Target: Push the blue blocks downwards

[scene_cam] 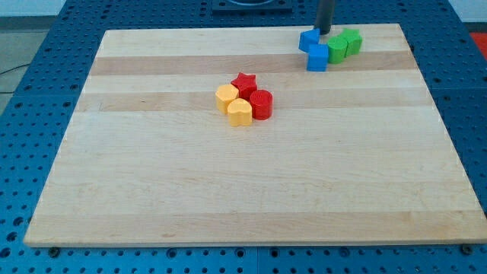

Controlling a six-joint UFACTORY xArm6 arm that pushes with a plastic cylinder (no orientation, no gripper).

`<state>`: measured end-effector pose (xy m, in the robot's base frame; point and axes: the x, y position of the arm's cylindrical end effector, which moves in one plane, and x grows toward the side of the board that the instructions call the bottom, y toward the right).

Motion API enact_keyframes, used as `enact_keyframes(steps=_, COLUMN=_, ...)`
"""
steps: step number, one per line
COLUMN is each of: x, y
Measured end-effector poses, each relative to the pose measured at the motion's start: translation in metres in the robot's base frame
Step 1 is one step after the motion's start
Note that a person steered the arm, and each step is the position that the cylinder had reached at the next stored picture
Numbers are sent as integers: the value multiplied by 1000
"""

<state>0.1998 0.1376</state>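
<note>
Up at the one o'clock part of the wooden worktop, my tip sits right at the top edge of the blue cluster, touching or just beside the upper blue block on its right shoulder. There are no jaws on this rod, so nothing is apart or clamped. The lower blue block, a cube by the look of it, sits at six o'clock of the first, the two touching. Pressed against them at three o'clock are two green blocks. Well apart, near the centre, a tight huddle: red star, red cylinder, yellow hexagon-like block and yellow heart-like block.
</note>
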Motion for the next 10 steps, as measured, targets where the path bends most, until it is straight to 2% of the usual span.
enact_keyframes(steps=2, x=-8, y=36)
enact_keyframes(steps=3, x=5, y=125)
enact_keyframes(steps=4, x=7, y=111)
enact_keyframes(steps=5, x=21, y=47)
enact_keyframes(steps=6, x=-7, y=25)
enact_keyframes(steps=8, x=-4, y=-7)
enact_keyframes(steps=10, x=15, y=6)
